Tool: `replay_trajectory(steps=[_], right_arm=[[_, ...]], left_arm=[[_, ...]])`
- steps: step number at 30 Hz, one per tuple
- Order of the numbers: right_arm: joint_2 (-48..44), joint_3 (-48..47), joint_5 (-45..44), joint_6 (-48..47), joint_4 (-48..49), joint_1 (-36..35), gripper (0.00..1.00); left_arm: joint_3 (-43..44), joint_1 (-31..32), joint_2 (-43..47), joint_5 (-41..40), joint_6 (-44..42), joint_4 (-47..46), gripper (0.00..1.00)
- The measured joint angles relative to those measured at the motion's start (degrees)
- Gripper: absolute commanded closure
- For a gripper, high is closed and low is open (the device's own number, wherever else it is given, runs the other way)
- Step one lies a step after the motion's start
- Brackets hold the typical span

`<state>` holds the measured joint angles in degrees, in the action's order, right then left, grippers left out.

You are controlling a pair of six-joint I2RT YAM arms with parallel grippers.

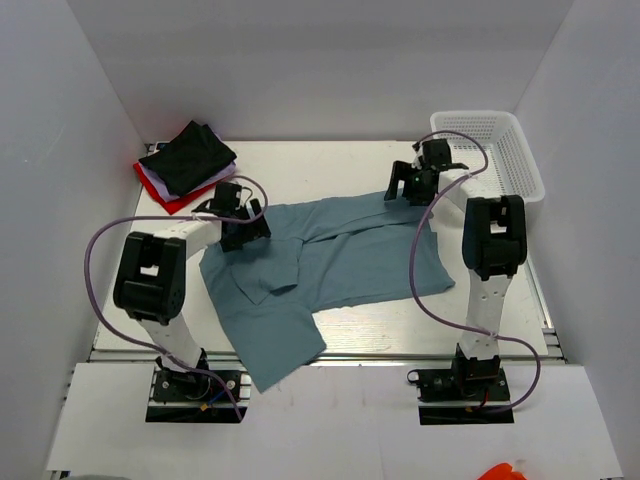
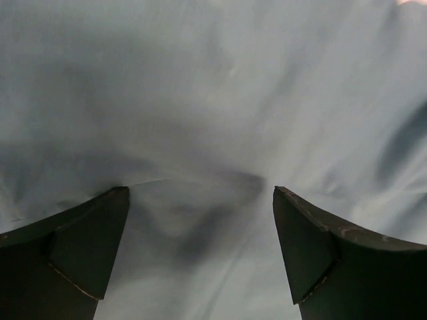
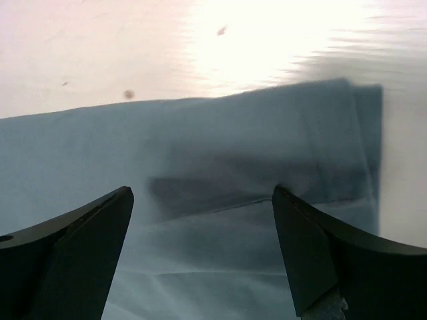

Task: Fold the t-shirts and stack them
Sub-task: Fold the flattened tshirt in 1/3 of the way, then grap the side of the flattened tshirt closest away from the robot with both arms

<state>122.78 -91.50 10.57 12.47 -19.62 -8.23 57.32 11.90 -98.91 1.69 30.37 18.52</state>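
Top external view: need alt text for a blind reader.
A blue-teal shirt lies rumpled across the table, one end hanging over the near edge. The left gripper and right gripper hang open over its far edge. A black-topped stack of shirts sits far left, a white basket far right.

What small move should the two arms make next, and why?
Probably lift both arms straight up, clear of the blue-teal shirt. Both pairs of jaws stand open just above the cloth and hold nothing, but the shirt still lies rumpled; sliding sideways this low could drag it along.
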Motion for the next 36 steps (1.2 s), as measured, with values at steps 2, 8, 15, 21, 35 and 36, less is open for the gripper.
replay_trajectory(steps=[2,8,15,21,35,36], right_arm=[[0.6,-1.1,0.5,1.1,0.0,1.3,0.1],[3.7,-4.2,3.5,2.8,0.0,4.3,0.1],[3.8,-4.4,5.1,0.2,0.0,4.5,0.1],[-0.9,-1.6,5.2,-5.7,0.1,2.6,0.1],[-35.7,28.3,4.6,-3.4,11.8,-4.0,0.1],[-37.7,30.9,4.1,-2.1,12.4,-4.0,0.1]], left_arm=[[3.4,-0.5,-3.1,0.9,-1.5,-1.6,0.0],[18.2,-0.9,-15.0,2.2,-7.6,-2.3,0.0],[25.3,-0.9,-19.9,4.1,-13.8,-2.0,0.0],[26.2,-0.7,-18.2,5.0,-17.3,2.3,0.0],[-2.2,0.0,31.2,1.4,-5.2,12.8,0.0],[-5.5,0.0,33.3,1.2,-3.5,14.5,0.0]])
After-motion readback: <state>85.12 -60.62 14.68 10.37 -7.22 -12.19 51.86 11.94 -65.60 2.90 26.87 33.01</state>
